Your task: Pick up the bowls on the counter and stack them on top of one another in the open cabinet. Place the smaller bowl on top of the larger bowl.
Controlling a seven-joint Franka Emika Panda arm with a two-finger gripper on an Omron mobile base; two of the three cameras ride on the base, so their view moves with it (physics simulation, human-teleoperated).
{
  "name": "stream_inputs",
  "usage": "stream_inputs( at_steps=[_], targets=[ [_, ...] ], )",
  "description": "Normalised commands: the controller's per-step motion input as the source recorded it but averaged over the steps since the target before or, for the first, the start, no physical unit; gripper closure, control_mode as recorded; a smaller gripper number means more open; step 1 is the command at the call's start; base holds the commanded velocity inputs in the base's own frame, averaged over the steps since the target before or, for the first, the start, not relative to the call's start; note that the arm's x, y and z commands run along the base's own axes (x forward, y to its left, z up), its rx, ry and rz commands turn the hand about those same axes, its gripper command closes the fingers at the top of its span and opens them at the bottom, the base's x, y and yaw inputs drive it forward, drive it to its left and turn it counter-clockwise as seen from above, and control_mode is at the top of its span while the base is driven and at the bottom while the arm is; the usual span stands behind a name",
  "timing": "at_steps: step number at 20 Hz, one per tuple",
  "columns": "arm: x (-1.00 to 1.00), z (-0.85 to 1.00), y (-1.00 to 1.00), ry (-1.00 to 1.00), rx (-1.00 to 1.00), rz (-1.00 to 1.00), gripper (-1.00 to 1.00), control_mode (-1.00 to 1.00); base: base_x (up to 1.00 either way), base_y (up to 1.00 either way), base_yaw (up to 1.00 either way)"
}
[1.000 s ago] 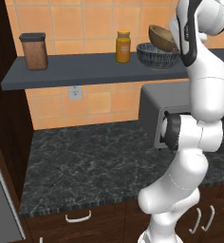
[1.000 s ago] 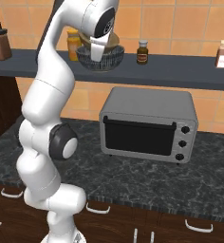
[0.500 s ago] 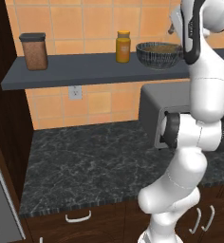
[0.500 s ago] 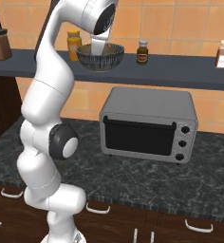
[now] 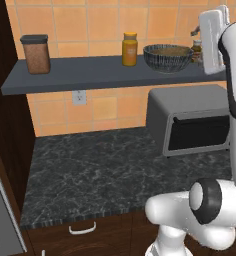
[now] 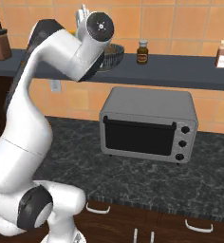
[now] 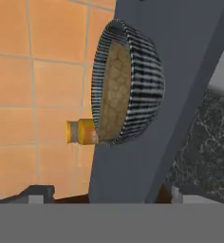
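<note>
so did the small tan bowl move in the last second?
Yes. It went from tilted above the striped bowl down inside it; the small tan bowl now lies nested there, on the shelf right of the orange jar.

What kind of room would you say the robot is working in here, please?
A kitchen, by the look of it: a black marble-like counter over dark cabinets, a toaster oven on it, and a shelf on an orange tiled wall holding jars and stacked bowls.

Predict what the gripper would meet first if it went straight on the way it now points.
Most likely the larger bowl with the smaller bowl nested inside it, standing on the shelf board straight ahead in the hand view; depth is hard to judge.
</note>
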Motion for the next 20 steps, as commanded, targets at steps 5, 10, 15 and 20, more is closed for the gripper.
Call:
stream_inputs(
  at_steps=[5,10,15,20],
  targets=[
    [-1.0,-0.55,0.27,-0.28,0.09,-0.04,-1.0,-1.0,0.0,0.0,0.0],
    [-0.99,-0.39,0.09,-0.05,0.04,0.0,-1.0,-1.0,0.0,0.0,0.0],
    [-0.87,-0.67,0.0,0.06,0.0,0.0,-1.0,-1.0,0.0,0.0,0.0],
    [-0.46,-0.84,0.02,0.16,0.0,0.0,-1.0,-1.0,0.0,0.0,0.0]
  ],
)
